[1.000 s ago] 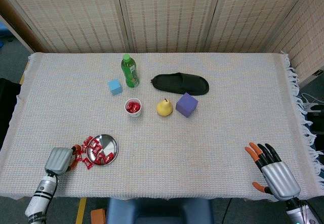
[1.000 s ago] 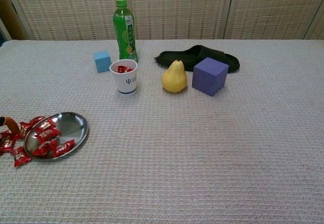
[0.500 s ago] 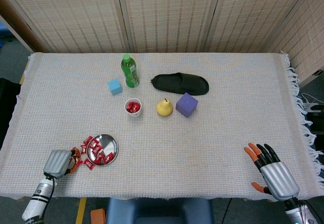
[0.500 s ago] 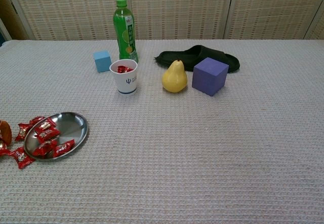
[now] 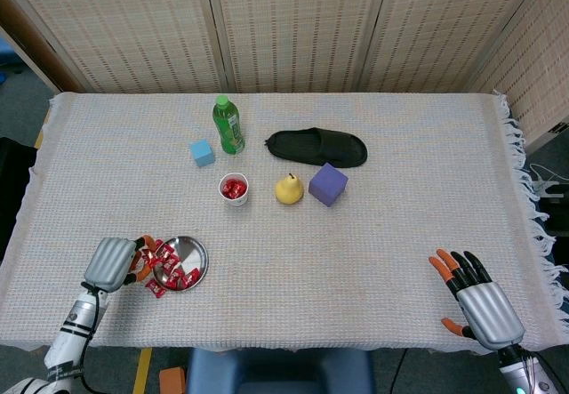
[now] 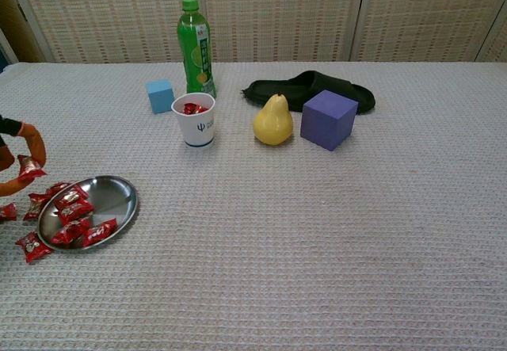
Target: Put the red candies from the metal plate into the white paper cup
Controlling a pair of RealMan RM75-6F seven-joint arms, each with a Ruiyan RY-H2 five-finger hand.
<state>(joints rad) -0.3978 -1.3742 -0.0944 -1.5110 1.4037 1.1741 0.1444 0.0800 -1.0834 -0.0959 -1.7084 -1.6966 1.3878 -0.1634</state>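
The metal plate (image 5: 192,253) (image 6: 112,196) lies at the near left with several red candies (image 6: 76,211) on it and a few more (image 6: 32,246) loose on the cloth beside it. My left hand (image 5: 111,262) (image 6: 14,165) hovers just left of the plate and pinches one red candy (image 6: 28,169) between its fingertips, lifted off the cloth. The white paper cup (image 5: 235,189) (image 6: 195,121) stands upright farther back, with red candies inside. My right hand (image 5: 476,301) hovers at the near right edge, fingers spread, holding nothing.
Behind the cup stand a green bottle (image 5: 228,124) (image 6: 195,46) and a small blue cube (image 5: 203,152) (image 6: 159,95). To the cup's right are a yellow pear (image 5: 288,188) (image 6: 273,120), a purple cube (image 5: 327,184) (image 6: 328,119) and a black slipper (image 5: 316,147) (image 6: 305,89).
My left hand dipped among the loose candies left of the plate, then rose and moved forward with one candy pinched. The right hand stayed put.
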